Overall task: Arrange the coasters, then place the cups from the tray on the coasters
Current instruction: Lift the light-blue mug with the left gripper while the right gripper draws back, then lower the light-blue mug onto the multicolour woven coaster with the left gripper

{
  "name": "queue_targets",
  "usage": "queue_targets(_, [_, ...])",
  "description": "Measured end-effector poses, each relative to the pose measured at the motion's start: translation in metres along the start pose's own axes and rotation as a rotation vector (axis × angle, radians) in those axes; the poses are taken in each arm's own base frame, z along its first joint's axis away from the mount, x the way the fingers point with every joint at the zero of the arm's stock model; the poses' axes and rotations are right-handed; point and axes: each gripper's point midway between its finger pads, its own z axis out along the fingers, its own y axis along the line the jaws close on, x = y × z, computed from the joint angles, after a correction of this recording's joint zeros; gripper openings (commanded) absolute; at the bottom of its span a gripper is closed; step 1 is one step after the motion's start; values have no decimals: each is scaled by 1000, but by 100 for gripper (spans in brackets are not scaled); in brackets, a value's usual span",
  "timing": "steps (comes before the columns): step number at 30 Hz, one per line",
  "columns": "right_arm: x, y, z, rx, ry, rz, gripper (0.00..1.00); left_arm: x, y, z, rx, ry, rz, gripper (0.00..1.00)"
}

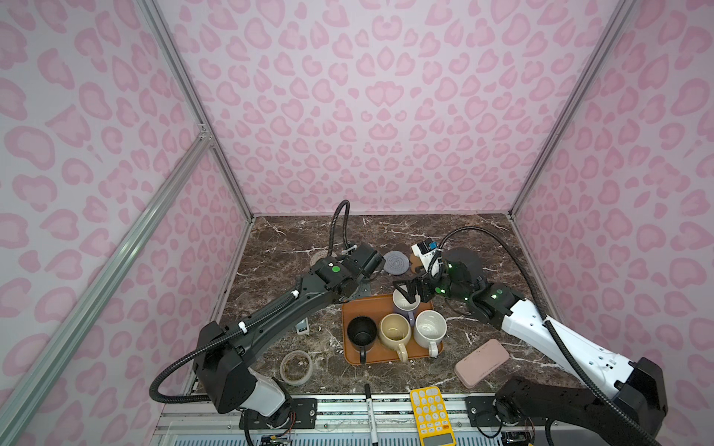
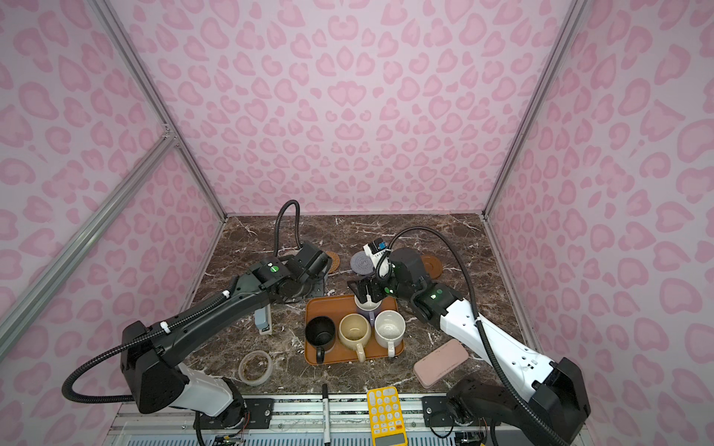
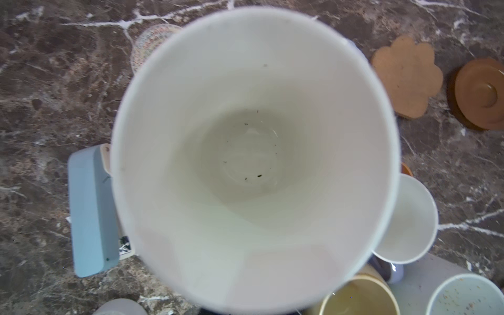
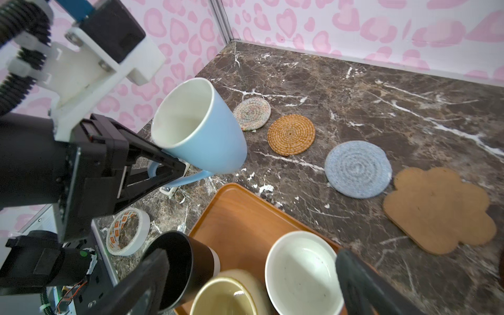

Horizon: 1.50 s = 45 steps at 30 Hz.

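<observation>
My left gripper (image 4: 174,166) is shut on the handle of the light blue mug (image 4: 199,131), holding it tilted above the table left of the tray (image 1: 357,309). The mug's pale inside (image 3: 253,152) fills the left wrist view and hides the fingers. My right gripper (image 4: 251,261) hangs open over the lavender mug (image 1: 405,305) on the tray. Black (image 1: 361,332), cream-yellow (image 1: 394,331) and white speckled (image 1: 429,328) mugs stand in the tray's front row. Behind it lie the coasters in a row: cream (image 4: 252,111), orange-tan (image 4: 291,135), grey-blue (image 4: 358,169), cork flower (image 4: 436,210), brown wooden (image 3: 480,92).
A clear tape roll (image 1: 296,367) lies front left and a pink flat case (image 1: 481,362) front right. A blue-grey box (image 2: 262,322) lies under the left arm. A yellow calculator (image 1: 432,415) and a marker (image 1: 370,409) rest on the front rail.
</observation>
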Motion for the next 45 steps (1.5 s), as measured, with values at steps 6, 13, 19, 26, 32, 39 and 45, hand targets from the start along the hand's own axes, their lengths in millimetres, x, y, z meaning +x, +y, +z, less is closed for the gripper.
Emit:
queue_targets(6, [-14, 16, 41, 29, 32, 2, 99, -28, 42, 5, -53, -32, -70, 1])
queue_targets(13, [-32, 31, 88, 53, 48, 5, 99, -55, 77, 32, -84, -40, -116, 1])
queue_targets(19, [-43, 28, 121, 76, 68, 41, 99, -72, 98, 79, -94, -8, -89, 1])
queue_targets(26, [-52, 26, 136, 80, 91, 54, 99, -84, 100, 123, -90, 33, -19, 1])
queue_targets(32, [-40, 13, 138, 90, 142, 75, 99, -77, 106, 159, -115, 85, 13, 1])
queue_targets(39, [-23, 7, 138, 91, 184, 87, 99, -77, 106, 171, -117, 83, 14, 1])
queue_targets(45, [-16, 3, 138, 90, 198, 100, 98, -78, 103, 171, -105, 83, 13, 1])
